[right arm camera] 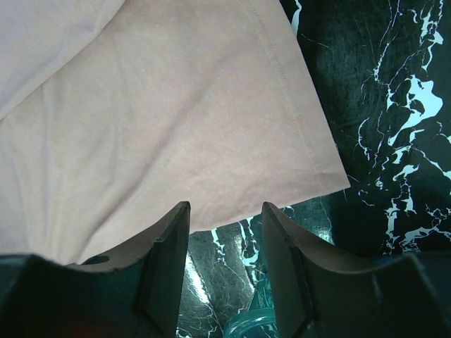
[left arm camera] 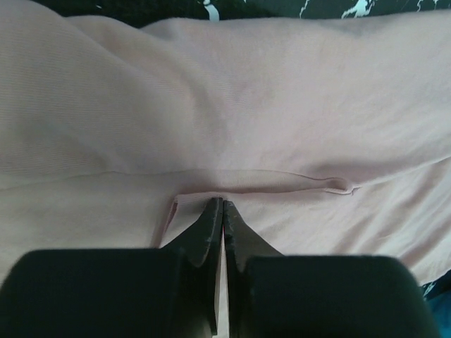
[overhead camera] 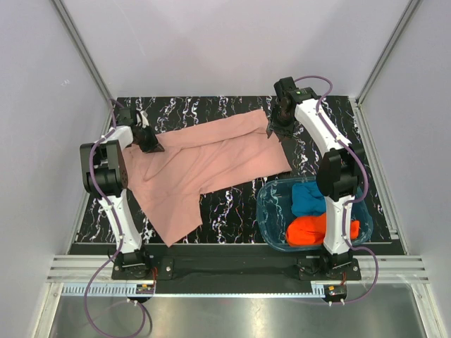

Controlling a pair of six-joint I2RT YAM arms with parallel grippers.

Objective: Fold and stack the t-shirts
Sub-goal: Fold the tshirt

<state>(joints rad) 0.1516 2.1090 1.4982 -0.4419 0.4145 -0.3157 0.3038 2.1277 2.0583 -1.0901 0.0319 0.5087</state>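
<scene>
The dusty-pink t-shirt (overhead camera: 211, 162) lay spread and rumpled on the black marbled table (overhead camera: 232, 204), on the left-arm side of the translucent blue tub (overhead camera: 262, 205) and reaching past the tub's far rim. Its nearest hem ran just beside that rim. The other 2 shirts sat inside the tub: the blue t-shirt (overhead camera: 308, 197) in the far half and the orange-red t-shirt (overhead camera: 310, 231) in the near half, partly hidden behind the right arm.

The left gripper (left arm camera: 222, 208) was well apart from the tub, at the pink shirt's edge farthest from it. Its fingers were pressed together with no cloth between the tips. The right gripper (right arm camera: 224, 211) hung beyond the tub's far rim with its fingers spread and nothing between them. It was well above the shirt's hem, and the hem's corner lay a little to one side of the gap.

I judged the work to be at the first shirt, in the spreading-out stage before any fold, with neither of the 2 holds taken. The next move seemed to call for the right gripper to settle onto the hem beyond the tub and close on a single layer near the corner. Once the left gripper had a hold too, both arms could pull away from each other to flatten the wrinkles. The cloth was soft and bunched, so a shallow grasp could slip or catch 2 layers.
</scene>
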